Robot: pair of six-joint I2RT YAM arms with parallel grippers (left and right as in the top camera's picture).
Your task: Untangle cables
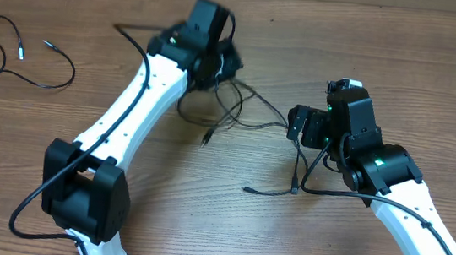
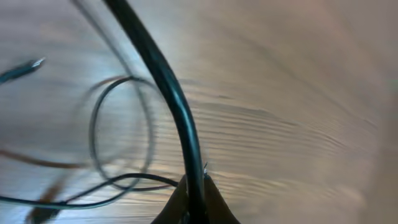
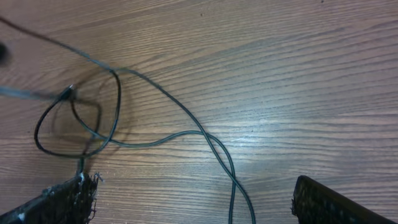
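My left gripper (image 2: 194,193) is pinched shut on one black cable (image 2: 177,106) from the tangle (image 1: 230,111) in the middle of the desk (image 1: 406,44). My right gripper (image 3: 193,202) gapes beside the tangle. One separate cable (image 1: 71,70) lies far left.

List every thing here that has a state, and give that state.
left gripper, shut on one strand of the tangled cables
right gripper, open, empty, above the tangle
tangled cables, looped over each other
loose cable, lying apart, far left, untouched

Overhead straight down on table (image 1: 437,73), both wrist views low and close, all sharing cables (image 1: 228,115)
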